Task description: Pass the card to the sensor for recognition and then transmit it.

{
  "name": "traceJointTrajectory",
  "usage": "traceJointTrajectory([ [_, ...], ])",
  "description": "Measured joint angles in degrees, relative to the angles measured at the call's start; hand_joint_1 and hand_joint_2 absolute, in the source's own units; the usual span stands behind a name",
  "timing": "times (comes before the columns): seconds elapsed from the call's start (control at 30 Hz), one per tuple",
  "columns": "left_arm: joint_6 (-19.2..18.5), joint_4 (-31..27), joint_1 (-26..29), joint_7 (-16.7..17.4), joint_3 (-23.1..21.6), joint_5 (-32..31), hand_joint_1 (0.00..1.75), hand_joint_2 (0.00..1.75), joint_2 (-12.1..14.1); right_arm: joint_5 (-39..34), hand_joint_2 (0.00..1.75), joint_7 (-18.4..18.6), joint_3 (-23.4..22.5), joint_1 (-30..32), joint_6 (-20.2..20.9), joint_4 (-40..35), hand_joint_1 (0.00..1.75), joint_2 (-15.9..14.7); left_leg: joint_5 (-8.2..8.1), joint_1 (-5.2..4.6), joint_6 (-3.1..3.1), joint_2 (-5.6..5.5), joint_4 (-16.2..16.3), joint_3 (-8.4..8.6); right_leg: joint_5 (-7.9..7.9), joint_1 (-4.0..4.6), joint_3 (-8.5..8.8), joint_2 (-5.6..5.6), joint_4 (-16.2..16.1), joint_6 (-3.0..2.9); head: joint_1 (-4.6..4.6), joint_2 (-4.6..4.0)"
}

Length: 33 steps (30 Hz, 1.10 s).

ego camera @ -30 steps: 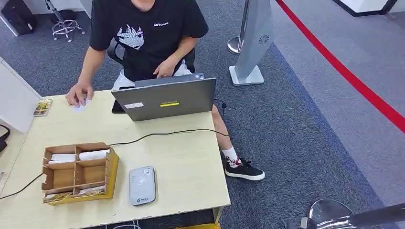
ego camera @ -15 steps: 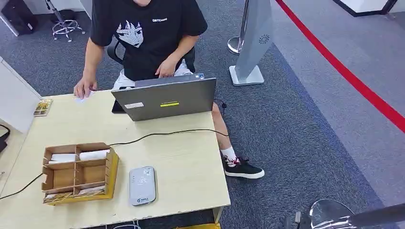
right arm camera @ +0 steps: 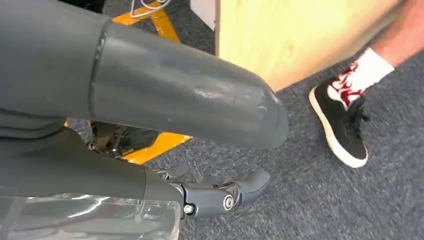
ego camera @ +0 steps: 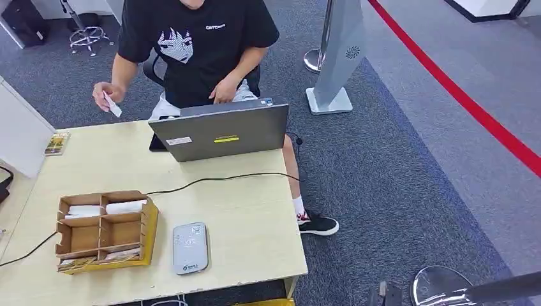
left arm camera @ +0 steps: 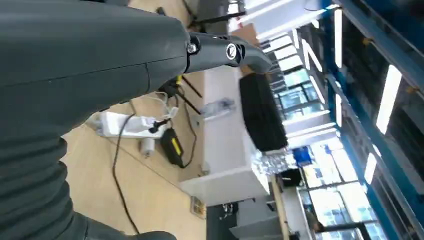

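A small, thin white card (ego camera: 112,106) is held in the raised hand of a seated person in a black T-shirt (ego camera: 198,44), above the far left corner of the pale wooden table (ego camera: 242,217) and clear of its surface. More white cards (ego camera: 105,208) are seen lying in the far compartments of the open, divided cardboard box (ego camera: 105,229) near the table's front left. Just beside that box, towards the robot's right, the flat grey rounded card sensor (ego camera: 190,247) is laid, with a black cable (ego camera: 217,180) running across the table behind it and a grey laptop (ego camera: 220,132) standing open further back. The robot's right hand (right arm camera: 220,192) is seen in the right wrist view hanging low over grey carpet beside the table, its fingers loosely extended with nothing in them. The left hand (left arm camera: 227,50) is shown in the left wrist view with one dark finger stretched out; whether anything is held there cannot be told, since most of the hand is hidden by its cover. A card of this kind is judged to be very light, stiff but bendable, and smooth enough to slip. It would best be pinched by a short edge between thumb and finger, with the face left free for the sensor, and with modest pressure so that it is not flexed.
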Motion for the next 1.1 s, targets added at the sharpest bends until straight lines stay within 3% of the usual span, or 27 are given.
traceJointTrajectory([
  [0.33,-11.26,-5.35,-2.94,-1.88,-0.44,-17.77,0.00,1.75,0.13,-0.07,0.00,-0.11,4.55,-0.17,-1.66,0.22,0.00,1.55,0.00,-0.01,0.00,0.02,0.00,0.01,0.02,0.00,-0.01,0.01,0.00,-0.03,0.02,0.00],
  [0.7,-21.20,-5.35,-9.53,2.55,-2.07,-37.71,0.00,1.75,2.27,-0.09,0.00,-0.28,8.46,-0.32,-1.84,0.31,0.00,2.77,0.05,0.00,0.01,0.02,0.00,0.02,0.04,0.00,-0.03,0.03,0.01,-0.05,0.02,0.00],
  [0.8,-20.89,-4.87,-11.50,5.30,-2.77,-42.26,0.00,1.75,4.07,-0.09,0.00,-0.31,9.14,-0.37,-1.81,0.31,0.00,2.99,0.05,0.00,0.01,0.02,0.01,0.02,0.04,0.00,-0.04,0.02,0.01,-0.05,0.04,0.00],
  [1.07,-20.30,0.84,-16.89,13.58,-4.48,-50.66,0.00,1.75,12.05,-0.09,0.00,-0.46,12.57,-3.23,-2.08,0.35,0.00,3.15,0.11,0.01,0.04,0.09,0.01,0.03,0.09,0.01,-0.04,0.08,0.03,-0.09,0.02,0.00],
  [1.1,-20.30,1.90,-17.38,14.62,-4.59,-51.74,0.00,1.75,12.98,-0.09,1.75,-0.46,13.15,-3.77,-2.32,0.35,0.00,3.15,0.11,0.01,0.03,0.10,0.01,0.03,0.10,0.01,-0.04,0.08,0.03,-0.07,0.02,0.00],
])
